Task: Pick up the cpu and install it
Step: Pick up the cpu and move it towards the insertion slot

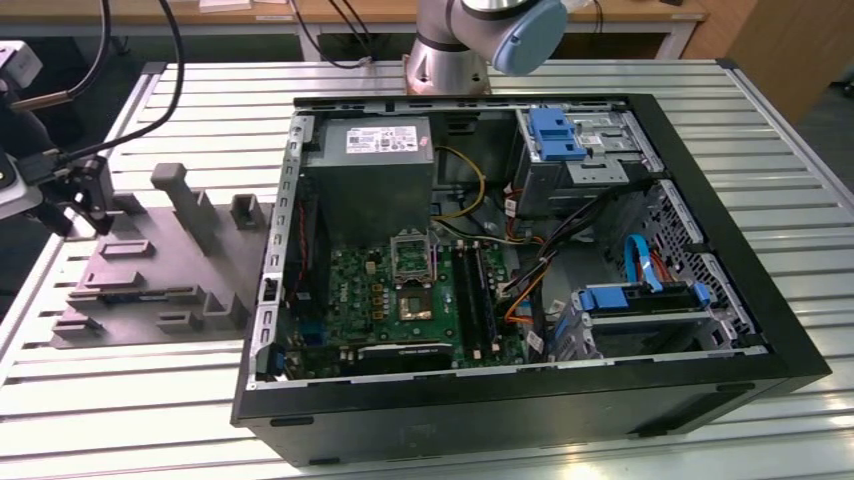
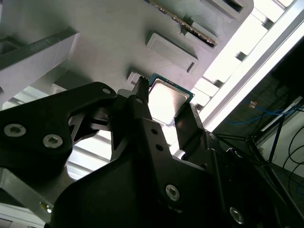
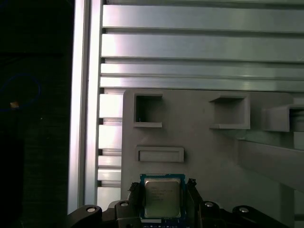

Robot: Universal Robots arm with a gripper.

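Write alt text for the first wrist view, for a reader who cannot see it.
The gripper clasps a small square cpu by two opposite edges, with the chip's silvery top facing the camera. Beyond it lies a grey holder tray with rectangular pockets, resting on a ribbed metal table.

Open computer case (image 1: pixel 534 405) lying on a slatted metal surface (image 1: pixel 120 395), with a grey power supply box (image 1: pixel 374 185) next to a green motherboard (image 1: pixel 367 300). A grey moulded tray (image 1: pixel 134 262) with raised holders sits beside the case, at the exterior view's left.
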